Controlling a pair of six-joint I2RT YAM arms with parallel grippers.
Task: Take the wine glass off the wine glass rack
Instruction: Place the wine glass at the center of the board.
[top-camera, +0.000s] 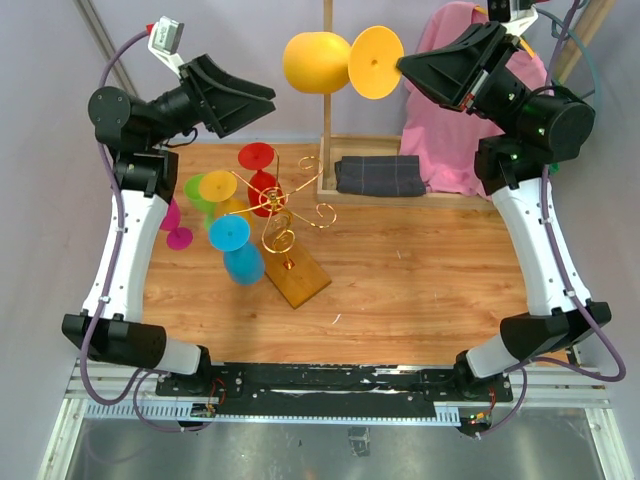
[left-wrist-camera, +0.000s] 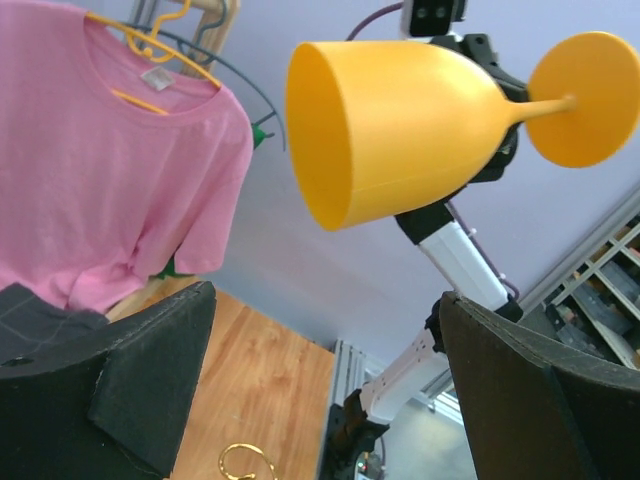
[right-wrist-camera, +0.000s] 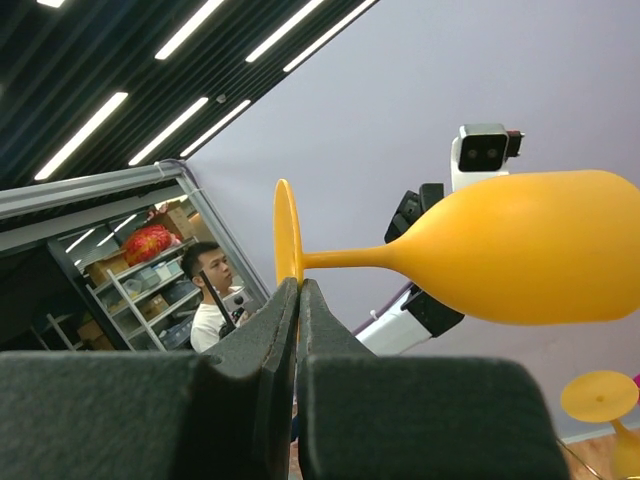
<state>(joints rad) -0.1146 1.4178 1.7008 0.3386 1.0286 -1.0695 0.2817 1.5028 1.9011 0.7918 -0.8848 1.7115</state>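
Note:
The orange wine glass (top-camera: 316, 62) hangs sideways high above the table's back edge, well clear of the gold wine glass rack (top-camera: 280, 205). My right gripper (top-camera: 403, 68) is shut on the rim of its round foot (right-wrist-camera: 285, 235), with the bowl (right-wrist-camera: 520, 260) sticking out to the side. My left gripper (top-camera: 268, 103) is open just left of and below the bowl, not touching it. In the left wrist view the glass (left-wrist-camera: 400, 130) floats above the wide gap of the left gripper (left-wrist-camera: 325, 400), between its two dark fingers (left-wrist-camera: 150, 370).
The rack's wooden base (top-camera: 295, 275) stands mid-table, with red (top-camera: 258, 155), yellow (top-camera: 217, 185), cyan (top-camera: 230, 232), green and magenta glasses on its left side. A pink shirt (top-camera: 450, 90), a folded dark cloth (top-camera: 378, 175) and a wooden post (top-camera: 327, 100) stand at the back.

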